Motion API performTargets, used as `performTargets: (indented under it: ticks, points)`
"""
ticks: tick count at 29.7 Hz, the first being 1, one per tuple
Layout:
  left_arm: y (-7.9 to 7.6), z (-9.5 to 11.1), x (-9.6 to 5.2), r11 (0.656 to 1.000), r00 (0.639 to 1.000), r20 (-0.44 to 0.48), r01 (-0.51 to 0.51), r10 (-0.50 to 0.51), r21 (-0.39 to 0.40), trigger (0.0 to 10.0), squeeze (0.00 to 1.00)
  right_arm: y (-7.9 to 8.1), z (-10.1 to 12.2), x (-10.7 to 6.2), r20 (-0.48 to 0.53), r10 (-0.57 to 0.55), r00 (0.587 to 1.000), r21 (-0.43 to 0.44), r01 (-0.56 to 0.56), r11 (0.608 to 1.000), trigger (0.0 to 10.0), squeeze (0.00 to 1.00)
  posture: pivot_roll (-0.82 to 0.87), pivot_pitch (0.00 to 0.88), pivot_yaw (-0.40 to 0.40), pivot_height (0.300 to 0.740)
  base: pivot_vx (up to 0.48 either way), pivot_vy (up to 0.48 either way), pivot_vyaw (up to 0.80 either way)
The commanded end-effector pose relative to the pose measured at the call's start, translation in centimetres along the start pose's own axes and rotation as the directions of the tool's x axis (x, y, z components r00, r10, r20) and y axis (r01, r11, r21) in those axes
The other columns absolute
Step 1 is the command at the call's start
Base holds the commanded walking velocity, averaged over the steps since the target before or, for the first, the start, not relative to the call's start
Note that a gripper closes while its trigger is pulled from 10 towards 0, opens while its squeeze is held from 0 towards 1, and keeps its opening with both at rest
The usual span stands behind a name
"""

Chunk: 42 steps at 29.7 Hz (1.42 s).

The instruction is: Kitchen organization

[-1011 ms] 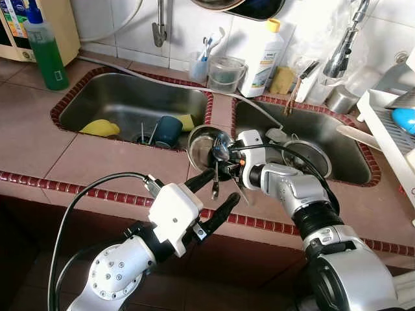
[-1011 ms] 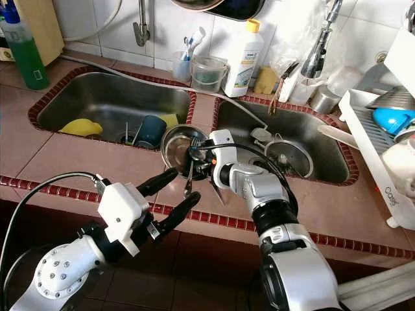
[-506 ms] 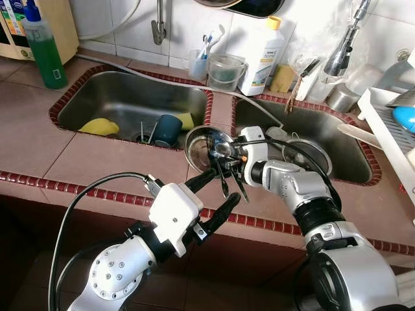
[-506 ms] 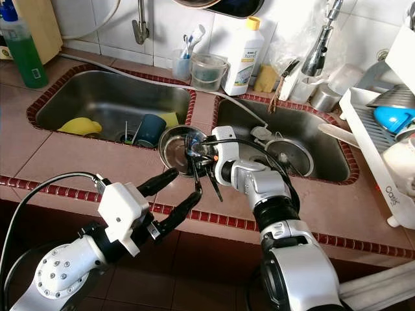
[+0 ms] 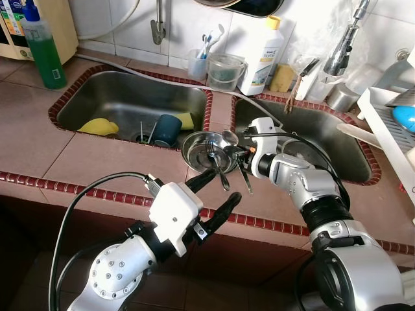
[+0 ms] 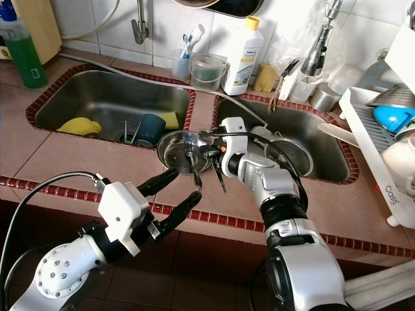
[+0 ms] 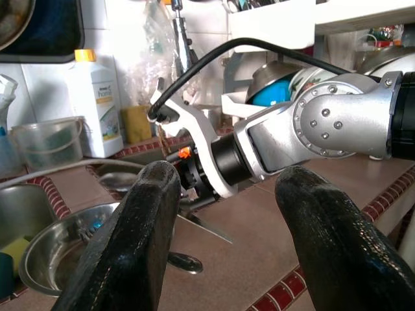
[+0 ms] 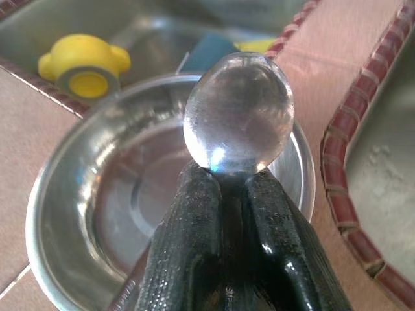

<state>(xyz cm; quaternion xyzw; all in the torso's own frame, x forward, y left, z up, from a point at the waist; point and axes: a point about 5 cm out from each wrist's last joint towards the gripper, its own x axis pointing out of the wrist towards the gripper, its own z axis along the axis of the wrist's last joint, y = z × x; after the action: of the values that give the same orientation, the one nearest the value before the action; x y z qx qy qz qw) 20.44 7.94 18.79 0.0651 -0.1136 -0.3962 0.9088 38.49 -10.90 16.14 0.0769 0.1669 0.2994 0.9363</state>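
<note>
A shallow steel bowl (image 5: 201, 155) sits on the tiled counter between the two sinks, with a utensil (image 5: 211, 154) lying in it. My right gripper (image 5: 235, 148) is at the bowl's right rim, shut on a metal spoon (image 8: 238, 110) whose round end sticks out past the fingertips (image 8: 194, 214) over the bowl (image 8: 97, 214). The spoon's handle and that of the utensil in the bowl slant down toward the counter's front. My left gripper (image 5: 218, 192) hovers open at the counter's front edge, below the bowl, its fingers (image 7: 130, 246) wide apart.
The left sink (image 5: 123, 97) holds a yellow item (image 5: 98, 127) and a dark blue cup (image 5: 167, 129). The right sink (image 5: 353, 152) holds a steel strainer. A green bottle (image 5: 43, 45), a cup with toothbrushes, a white detergent bottle (image 5: 262, 55) and a dish rack (image 5: 389, 123) line the back and right.
My right gripper has risen a little with the spoon at the bowl's right rim. The bowl, tilted before, now lies flat. The left gripper has stayed put.
</note>
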Motion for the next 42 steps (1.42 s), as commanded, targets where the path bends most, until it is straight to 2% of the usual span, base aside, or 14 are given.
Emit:
performTargets:
  ticks: [1, 3, 4, 6, 7, 8, 12, 15, 16, 21, 25, 36, 38, 42]
  points:
    - [0.0, 0.1, 0.1, 1.000, 1.000, 0.006, 0.004, -0.004, -0.008, 10.0, 0.00, -0.7, 1.0, -0.8, 0.049, -0.007, 0.999, -0.030, 0.009, 1.000, 0.0, 0.00, -0.10, 0.081, -0.152, 0.732, 0.000, 0.000, 0.00]
    - [0.2, 0.1, 0.2, 1.000, 1.000, 0.011, -0.006, 0.006, -0.018, 10.0, 0.00, -0.9, 1.6, -1.2, 0.082, 0.001, 0.997, -0.037, 0.002, 0.999, 0.0, 0.00, -0.10, 0.076, -0.152, 0.732, 0.000, 0.000, 0.00]
    - [0.4, 0.1, 0.2, 1.000, 1.000, 0.013, -0.013, 0.014, -0.021, 10.0, 0.00, -0.9, 2.0, -1.5, 0.100, 0.006, 0.995, -0.042, -0.002, 0.999, 2.2, 0.00, -0.10, 0.076, -0.152, 0.732, 0.000, 0.000, 0.00]
    - [0.5, 0.1, 0.3, 1.000, 1.000, 0.014, -0.016, 0.017, -0.022, 10.0, 0.00, -1.0, 2.1, -1.6, 0.103, 0.008, 0.995, -0.043, -0.003, 0.999, 2.2, 0.00, -0.10, 0.076, -0.152, 0.732, 0.000, 0.000, 0.00]
    - [1.0, 0.1, 0.3, 0.999, 0.999, 0.017, -0.032, 0.032, -0.026, 10.0, 0.00, -1.0, 2.5, -2.0, 0.124, 0.014, 0.992, -0.049, -0.008, 0.999, 4.9, 0.00, -0.10, 0.068, -0.154, 0.732, 0.000, 0.000, 0.00]
    - [1.5, 0.0, 0.3, 0.998, 0.998, 0.020, -0.054, 0.054, -0.034, 10.0, 0.00, -1.1, 2.5, -2.4, 0.126, 0.015, 0.992, -0.067, -0.006, 0.998, 10.0, 0.00, -0.10, 0.064, -0.154, 0.732, 0.000, 0.000, 0.00]
    - [3.2, -0.5, 0.4, 0.992, 0.993, 0.015, -0.117, 0.118, -0.055, 10.0, 0.00, -0.7, 2.3, -3.5, 0.212, 0.079, 0.974, -0.173, -0.043, 0.984, 10.0, 0.00, -0.10, 0.052, -0.159, 0.732, 0.000, 0.000, 0.00]
    - [4.3, -1.0, 0.5, 0.984, 0.986, 0.006, -0.165, 0.166, -0.067, 10.0, 0.00, -0.4, 2.2, -3.8, 0.266, 0.082, 0.961, -0.182, -0.034, 0.983, 10.0, 0.00, -0.10, 0.042, -0.158, 0.732, 0.000, 0.000, 0.00]
    - [5.8, -1.3, 0.6, 0.967, 0.971, -0.002, -0.240, 0.240, -0.083, 10.0, 0.00, -0.2, 2.4, -4.2, 0.343, 0.073, 0.936, -0.181, -0.011, 0.983, 10.0, 0.00, -0.10, 0.031, -0.153, 0.732, 0.000, 0.000, 0.00]
    - [7.7, -1.5, 0.8, 0.947, 0.948, -0.009, -0.319, 0.319, -0.041, 10.0, 0.00, -0.3, 3.3, -4.9, 0.456, 0.009, 0.890, -0.124, 0.053, 0.991, 10.0, 0.00, -0.09, 0.015, -0.149, 0.732, 0.000, 0.000, 0.00]
    - [10.5, -1.5, 1.6, 0.900, 0.900, -0.008, -0.435, 0.435, 0.009, 10.0, 0.00, -0.6, 4.2, -6.2, 0.598, -0.097, 0.796, -0.132, 0.217, 0.967, 10.0, 0.00, -0.09, 0.000, -0.144, 0.732, 0.000, 0.000, 0.00]
    - [13.6, -1.9, 3.3, 0.844, 0.844, 0.012, -0.536, 0.536, 0.005, 10.0, 0.00, -1.0, 3.8, -7.3, 0.696, -0.249, 0.673, -0.069, 0.409, 0.910, 10.0, 0.00, -0.09, 0.000, -0.150, 0.732, 0.000, 0.000, 0.00]
    - [14.2, -2.2, 3.6, 0.813, 0.812, 0.029, -0.582, 0.582, -0.024, 10.0, 0.00, -1.2, 3.0, -8.1, 0.736, -0.298, 0.608, -0.060, 0.497, 0.866, 10.0, 0.00, -0.09, 0.000, -0.136, 0.732, 0.000, 0.000, 0.00]
    - [14.0, -2.8, 3.1, 0.798, 0.798, 0.034, -0.601, 0.602, -0.031, 10.0, 0.00, -1.1, 1.8, -8.4, 0.736, -0.328, 0.592, -0.070, 0.548, 0.834, 10.0, 0.00, -0.11, 0.000, -0.117, 0.732, 0.000, 0.000, 0.00]
